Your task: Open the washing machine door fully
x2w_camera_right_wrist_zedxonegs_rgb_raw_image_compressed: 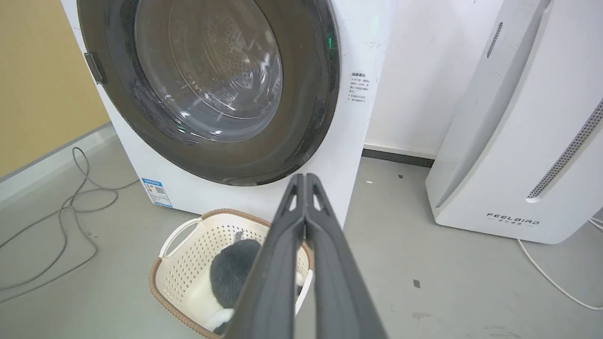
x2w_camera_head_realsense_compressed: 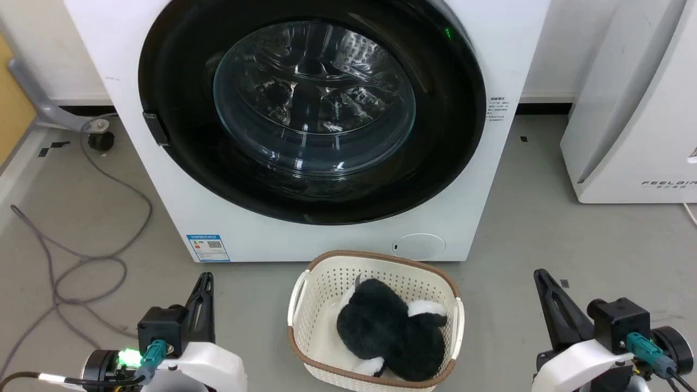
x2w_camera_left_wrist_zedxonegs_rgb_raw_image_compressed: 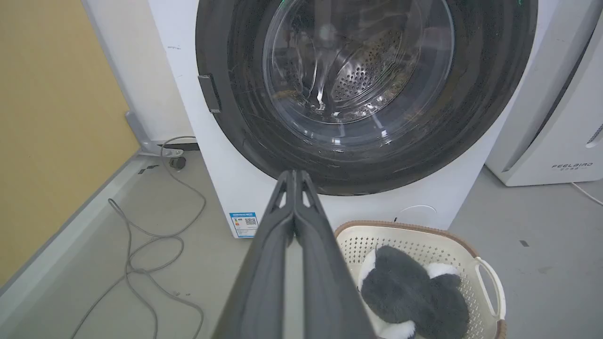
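Door sits shut against the front of the washing machine, far ahead of you. Your left tool and right tool hang near you, each with fingers pressed together on nothing, well apart from the door. Between them, just before the machine, stands a basket holding a black-and-white plush toy.
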Robot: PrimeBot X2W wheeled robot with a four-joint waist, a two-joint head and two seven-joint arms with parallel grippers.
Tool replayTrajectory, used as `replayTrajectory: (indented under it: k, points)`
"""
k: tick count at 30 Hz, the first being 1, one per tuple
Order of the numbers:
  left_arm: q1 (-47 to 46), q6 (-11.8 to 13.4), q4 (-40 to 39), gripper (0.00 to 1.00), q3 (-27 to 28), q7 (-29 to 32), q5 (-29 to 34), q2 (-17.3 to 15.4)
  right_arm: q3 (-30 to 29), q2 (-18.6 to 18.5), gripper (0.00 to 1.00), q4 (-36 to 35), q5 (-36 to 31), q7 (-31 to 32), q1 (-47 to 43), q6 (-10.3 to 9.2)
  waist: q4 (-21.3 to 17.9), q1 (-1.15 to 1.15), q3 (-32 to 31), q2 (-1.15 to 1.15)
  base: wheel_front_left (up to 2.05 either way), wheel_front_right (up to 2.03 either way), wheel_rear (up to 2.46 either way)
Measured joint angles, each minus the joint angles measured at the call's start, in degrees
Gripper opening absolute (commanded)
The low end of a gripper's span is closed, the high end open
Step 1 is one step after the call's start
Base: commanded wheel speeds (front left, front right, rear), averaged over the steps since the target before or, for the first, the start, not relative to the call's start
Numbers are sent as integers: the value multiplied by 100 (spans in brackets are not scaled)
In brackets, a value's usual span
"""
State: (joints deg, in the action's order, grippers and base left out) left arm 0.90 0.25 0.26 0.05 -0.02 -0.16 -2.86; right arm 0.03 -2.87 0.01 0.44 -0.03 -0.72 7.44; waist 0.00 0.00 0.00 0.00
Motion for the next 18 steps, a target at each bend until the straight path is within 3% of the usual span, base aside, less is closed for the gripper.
replayTrajectory:
  k: [18]
  points:
    - [0, 0, 0, 0, 2, 0, 0, 0, 2, 0, 0, 0, 0, 0, 0, 0, 0, 0, 0, 0, 0, 0, 0]
